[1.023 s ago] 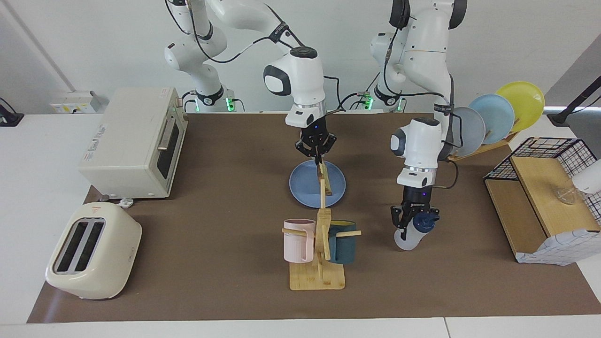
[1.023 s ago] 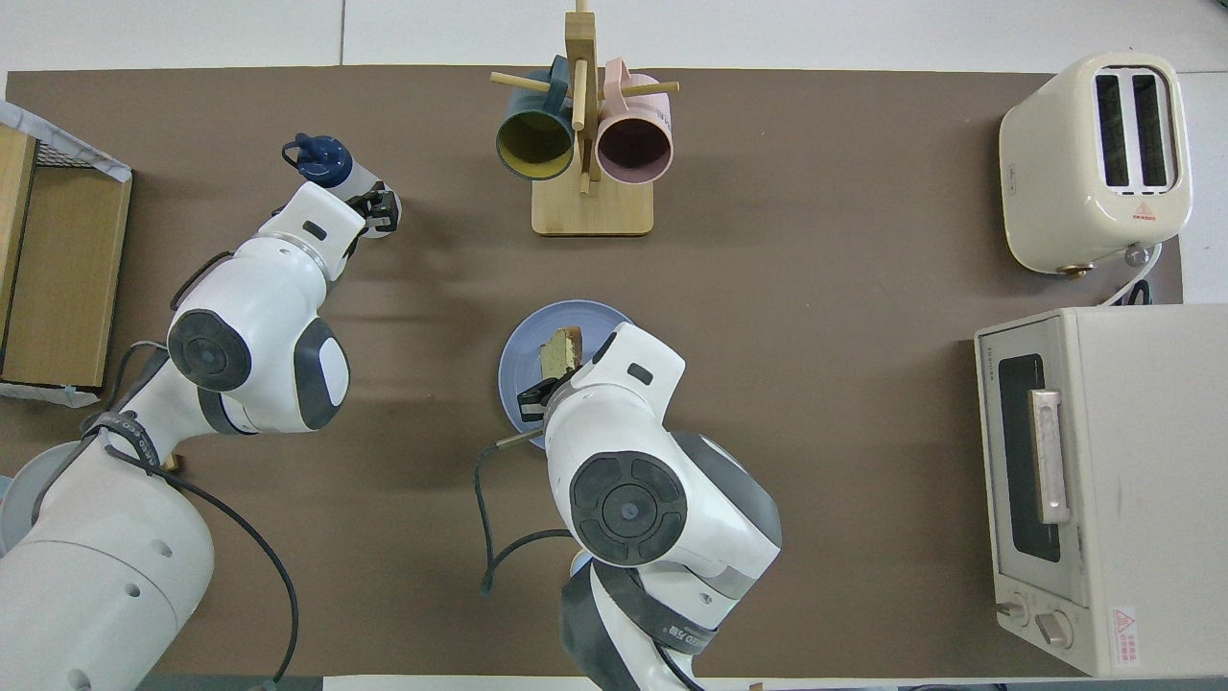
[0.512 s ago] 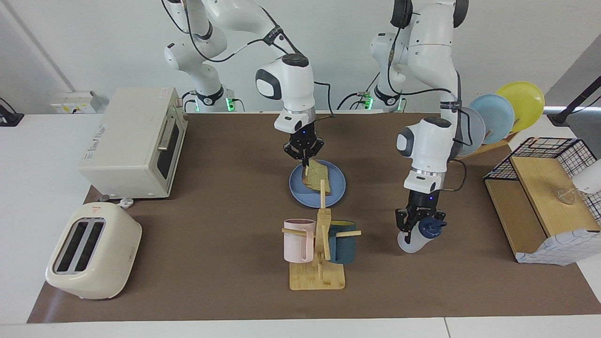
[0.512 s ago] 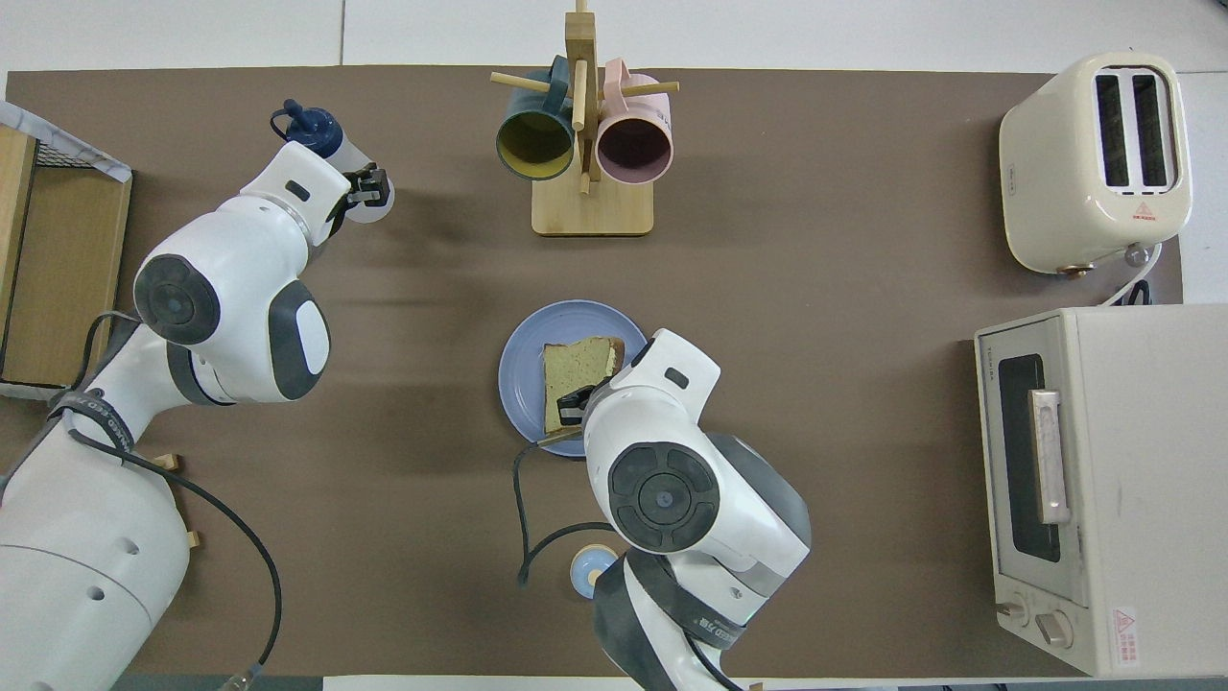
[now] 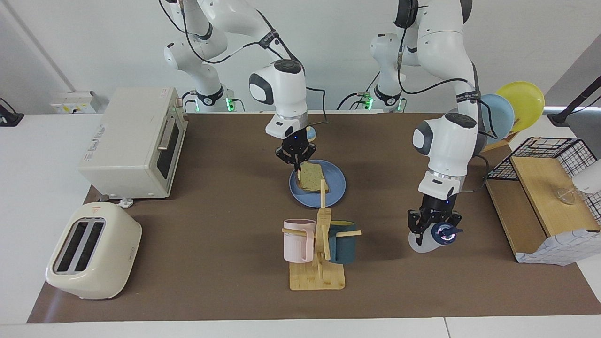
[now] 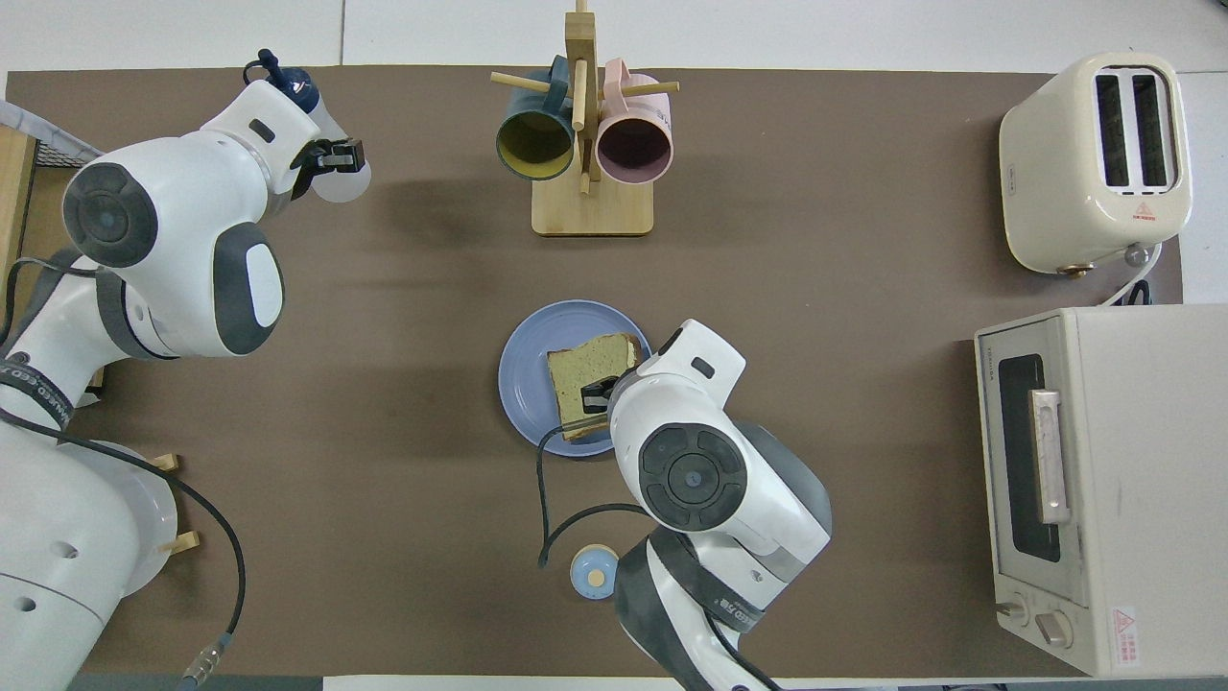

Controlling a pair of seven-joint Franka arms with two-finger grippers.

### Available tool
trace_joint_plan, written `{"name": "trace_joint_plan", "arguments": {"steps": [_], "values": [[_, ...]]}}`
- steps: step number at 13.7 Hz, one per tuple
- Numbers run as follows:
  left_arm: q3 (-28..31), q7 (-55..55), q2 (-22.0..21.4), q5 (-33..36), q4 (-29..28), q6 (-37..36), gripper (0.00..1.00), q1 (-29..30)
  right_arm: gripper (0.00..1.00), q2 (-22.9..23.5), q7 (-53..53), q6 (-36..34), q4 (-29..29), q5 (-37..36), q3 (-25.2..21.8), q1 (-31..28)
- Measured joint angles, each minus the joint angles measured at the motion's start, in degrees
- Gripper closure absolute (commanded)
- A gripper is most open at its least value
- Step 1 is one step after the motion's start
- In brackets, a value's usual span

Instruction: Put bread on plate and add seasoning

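The bread [image 5: 313, 177] [image 6: 587, 369] slants down onto the blue plate [image 5: 338, 185] [image 6: 526, 374] at mid-table. My right gripper [image 5: 296, 163] [image 6: 600, 393] is shut on the slice's edge nearest the robots and holds that edge slightly raised. The seasoning bottle [image 5: 422, 244] [image 6: 341, 184] is tilted, its navy cap pointing away from the robots. My left gripper [image 5: 432, 228] [image 6: 331, 158] is shut on it just above the mat, beside the mug tree toward the left arm's end of the table.
A wooden mug tree [image 5: 319, 244] holds a pink and a teal mug, farther from the robots than the plate. A toaster [image 5: 94, 253] and a toaster oven [image 5: 136, 141] stand at the right arm's end. A plate rack [image 5: 507, 112] and a wire basket [image 5: 544, 197] stand at the left arm's end. A small bell [image 6: 595, 571] sits close to the robots.
The right gripper has laid the bread from upright down onto the plate. The left gripper has carried the bottle toward the left arm's end and away from the robots.
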Motion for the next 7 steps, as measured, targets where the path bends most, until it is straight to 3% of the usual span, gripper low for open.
{"name": "trace_joint_plan", "arguments": {"steps": [7], "values": [[-0.04, 7.03, 0.00, 0.69, 4.71, -8.66, 1.00, 2.43, 1.00, -1.05, 2.63, 1.19, -3.08, 0.00, 0.05, -0.75]]}}
